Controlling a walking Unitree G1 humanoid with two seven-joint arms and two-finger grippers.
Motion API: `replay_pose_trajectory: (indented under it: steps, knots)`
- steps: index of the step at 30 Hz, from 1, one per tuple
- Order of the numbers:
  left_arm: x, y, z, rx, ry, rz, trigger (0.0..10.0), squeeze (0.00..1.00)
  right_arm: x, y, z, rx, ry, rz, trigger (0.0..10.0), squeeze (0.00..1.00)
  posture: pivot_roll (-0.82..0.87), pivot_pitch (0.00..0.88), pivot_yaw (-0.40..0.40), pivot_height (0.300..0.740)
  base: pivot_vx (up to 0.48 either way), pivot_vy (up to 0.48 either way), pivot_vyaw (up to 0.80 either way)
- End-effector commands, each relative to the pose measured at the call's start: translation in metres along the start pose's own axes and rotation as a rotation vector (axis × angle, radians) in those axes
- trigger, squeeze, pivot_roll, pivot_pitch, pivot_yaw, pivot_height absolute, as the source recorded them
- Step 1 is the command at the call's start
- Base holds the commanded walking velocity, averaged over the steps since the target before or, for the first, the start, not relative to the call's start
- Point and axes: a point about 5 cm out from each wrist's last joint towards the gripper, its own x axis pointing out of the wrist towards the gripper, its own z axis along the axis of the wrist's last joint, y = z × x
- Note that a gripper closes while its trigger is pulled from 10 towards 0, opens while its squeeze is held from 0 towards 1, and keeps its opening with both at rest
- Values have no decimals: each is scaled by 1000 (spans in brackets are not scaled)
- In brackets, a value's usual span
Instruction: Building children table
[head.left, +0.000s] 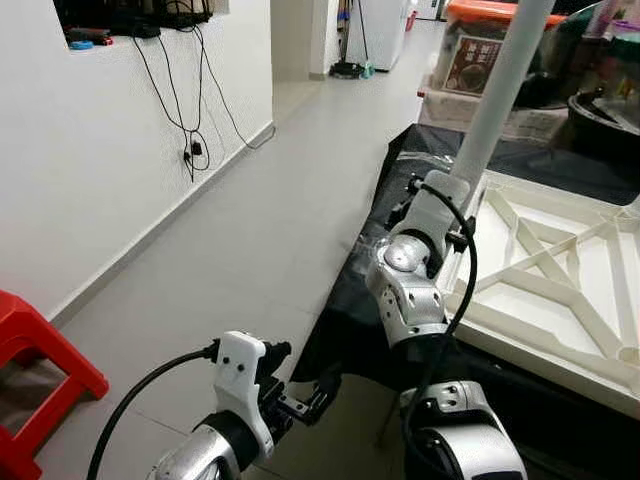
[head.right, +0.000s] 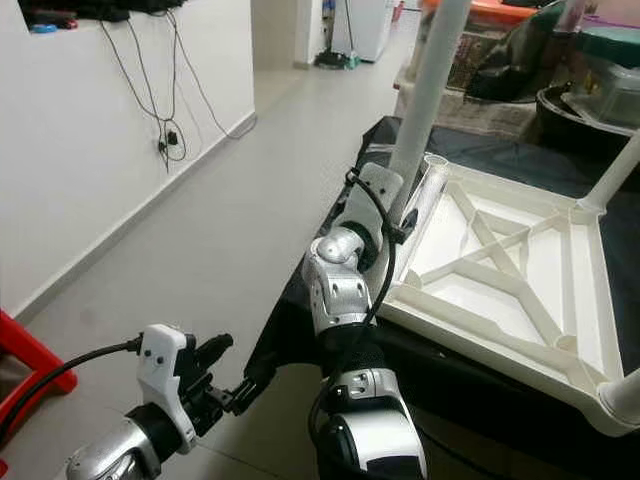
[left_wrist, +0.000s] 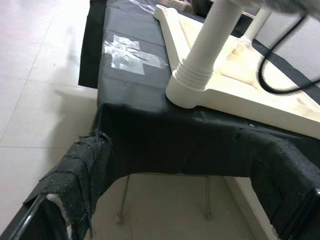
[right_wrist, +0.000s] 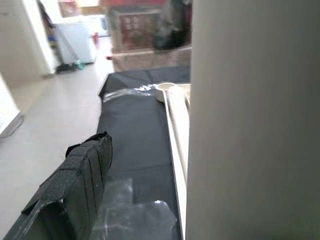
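White plastic tabletop (head.right: 520, 290) lay upside down on black cloth-covered surface (left_wrist: 150, 145), ribs facing up. White table leg (head.left: 495, 100) stood upright in near corner socket — right gripper (head.left: 440, 215) was at leg, fingers hidden behind wrist; open or clamped, cannot tell. Left gripper (head.left: 315, 395) hovered low beside cloth edge, over floor (head.left: 250, 220) — fingers apart, holding nothing. Red stool (head.left: 35, 370) stood at far left.

Smooth white plastic tabletop (head.right: 520, 290); matt black cloth (left_wrist: 145, 145) beneath.

Table top (head.right: 500, 290) lies on cloth (left_wrist: 150, 140), stool (head.left: 40, 370) far left.
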Motion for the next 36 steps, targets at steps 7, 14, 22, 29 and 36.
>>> replay_pose_trajectory:
  steps: [7, 14, 22, 29, 36]
  knots:
    - [2, 5, -3, 8, 8, 2, 10000, 0, -3, -14, -19, -64, 43, 128, 10000, 0, 75, 22, -61, 740, 0, 0, 0]
    - [4, 7, -3, 16, 3, 0, 10000, 0, -8, -27, -20, -71, 37, 183, 10000, 0, 76, 9, -60, 740, 0, 0, 0]
    - [4, 12, -6, 24, 8, 9, 10000, 0, -22, -46, -31, -112, 46, 265, 10000, 0, 68, 0, -54, 740, 0, 0, 0]
    - [5, 14, -6, 27, 7, 8, 10000, 0, -39, -66, -46, -140, 67, 356, 10000, 0, 66, 0, -51, 740, 0, 0, 0]
    - [3, 17, -11, 28, 20, 26, 10000, 0, -61, -89, -63, -167, 109, 477, 10000, 0, 62, 0, -44, 740, 0, 0, 0]
